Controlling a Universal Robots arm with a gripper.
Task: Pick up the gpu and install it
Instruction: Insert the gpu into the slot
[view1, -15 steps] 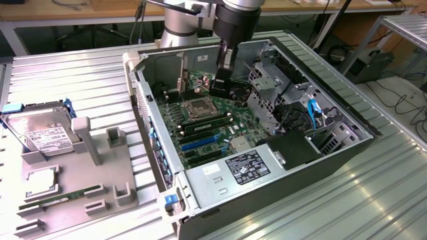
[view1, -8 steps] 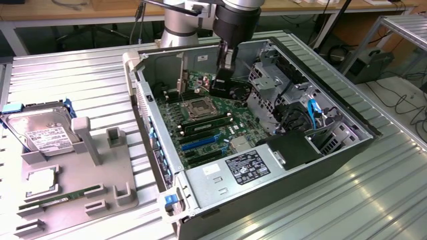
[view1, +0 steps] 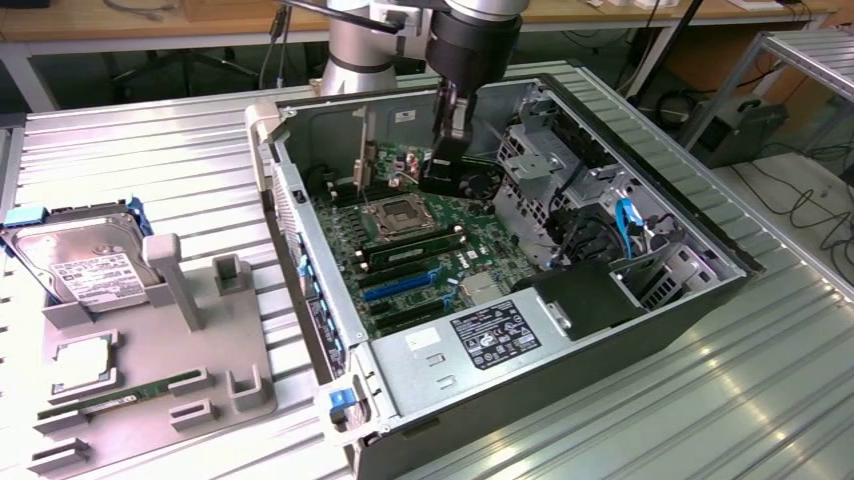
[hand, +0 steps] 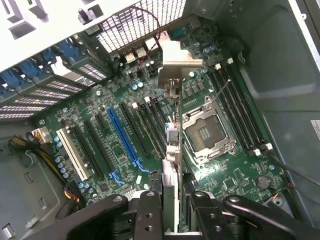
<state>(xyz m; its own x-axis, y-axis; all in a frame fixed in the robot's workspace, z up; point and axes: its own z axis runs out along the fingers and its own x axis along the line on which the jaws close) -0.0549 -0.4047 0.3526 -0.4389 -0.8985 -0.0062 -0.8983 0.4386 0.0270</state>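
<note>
The gripper (hand: 172, 206) is clamped on the gpu (hand: 171, 150), its black fingers (hand: 149, 212) pressing the thin card from both sides. The card is held edge-on over the motherboard (hand: 235, 175), just beside the CPU socket (hand: 207, 132), and its silver bracket (hand: 176, 62) reaches past the socket toward the perforated wall of the computer case (view1: 601, 360). The card lies between the socket and the row of expansion slots. The blue slot (hand: 122, 140) is farther from the socket on that side, and the white slot (hand: 75, 152) is farther still. The RAM slots (hand: 240, 115) run along the socket's opposite side. Whether the card's lower edge touches the board cannot be told.

From the exterior view the gripper (view1: 446, 172) reaches down inside the open case just behind the CPU socket (view1: 400, 215). Well away from the socket, outside the case toward the exterior view's left, a grey tray (view1: 147, 350) carries a hard drive in a blue frame (view1: 80, 260) and a green RAM stick (view1: 127, 390).
</note>
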